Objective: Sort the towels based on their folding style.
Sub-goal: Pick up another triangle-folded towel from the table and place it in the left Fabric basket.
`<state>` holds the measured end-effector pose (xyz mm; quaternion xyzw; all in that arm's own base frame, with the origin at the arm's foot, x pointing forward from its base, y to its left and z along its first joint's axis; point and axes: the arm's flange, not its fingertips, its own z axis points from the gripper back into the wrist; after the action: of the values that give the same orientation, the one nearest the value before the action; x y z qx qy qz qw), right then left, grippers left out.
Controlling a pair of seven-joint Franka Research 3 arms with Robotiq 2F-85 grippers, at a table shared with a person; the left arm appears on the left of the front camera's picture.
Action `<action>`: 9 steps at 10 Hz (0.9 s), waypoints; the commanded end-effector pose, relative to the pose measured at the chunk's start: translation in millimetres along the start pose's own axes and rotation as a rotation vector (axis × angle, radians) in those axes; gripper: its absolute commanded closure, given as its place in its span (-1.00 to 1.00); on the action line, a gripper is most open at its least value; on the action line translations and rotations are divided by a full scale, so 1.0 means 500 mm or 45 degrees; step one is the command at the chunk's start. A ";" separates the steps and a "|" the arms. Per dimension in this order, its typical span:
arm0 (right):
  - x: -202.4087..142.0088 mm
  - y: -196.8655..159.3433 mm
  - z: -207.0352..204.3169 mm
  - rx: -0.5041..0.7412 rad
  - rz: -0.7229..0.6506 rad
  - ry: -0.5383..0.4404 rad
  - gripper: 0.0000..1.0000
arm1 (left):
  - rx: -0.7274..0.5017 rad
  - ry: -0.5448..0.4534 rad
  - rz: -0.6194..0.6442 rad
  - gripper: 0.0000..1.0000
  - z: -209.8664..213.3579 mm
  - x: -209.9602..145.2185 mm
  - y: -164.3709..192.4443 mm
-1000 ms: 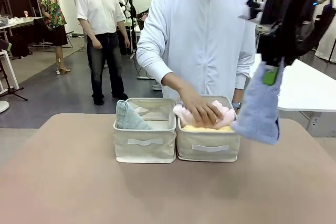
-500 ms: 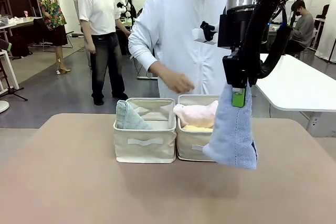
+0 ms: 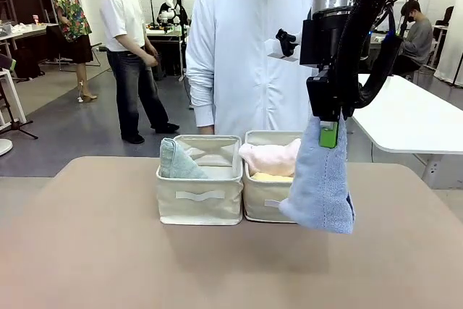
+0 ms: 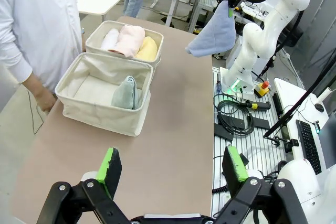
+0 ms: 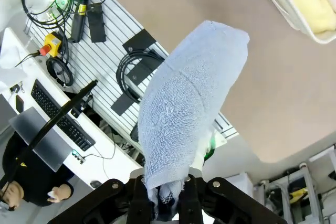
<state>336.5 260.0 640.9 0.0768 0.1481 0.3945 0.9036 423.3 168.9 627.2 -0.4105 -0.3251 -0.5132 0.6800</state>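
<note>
Blue towel hanging in front of the right-hand bin, but its match sits in the left one.

The right gripper (image 3: 329, 129) is clamped on the narrow tip of the light blue towel (image 3: 320, 186), which hangs with its long axis straight down and widens toward the bottom, in front of the right bin (image 3: 269, 204). That bin holds the rolled towels: the pink roll (image 3: 269, 157) over the yellow one (image 3: 269, 177). The only other cone-folded piece, the grey-teal towel (image 3: 176, 162), stands in the left bin (image 3: 200, 200), so I'd judge the blue one needs carrying to the robot's left. The left gripper (image 4: 172, 167) waits wide and empty, well back from both bins.
</note>
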 end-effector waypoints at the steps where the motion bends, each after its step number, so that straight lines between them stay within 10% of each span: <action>1: 0.008 0.050 0.016 -0.016 0.306 0.007 0.69 | 0.007 -0.007 0.003 -1.00 0.002 0.001 -0.005; 6: 0.116 0.149 0.085 -0.230 1.208 0.188 0.69 | 0.007 -0.007 0.003 -1.00 0.002 0.001 -0.005; 9: 0.190 0.136 0.101 -0.324 1.410 0.153 0.69 | 0.007 -0.007 0.003 -1.00 0.002 0.001 -0.005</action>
<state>358.3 367.3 679.8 0.0201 0.1041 0.8151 0.5695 423.3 169.0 627.3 -0.4104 -0.3251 -0.5132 0.6801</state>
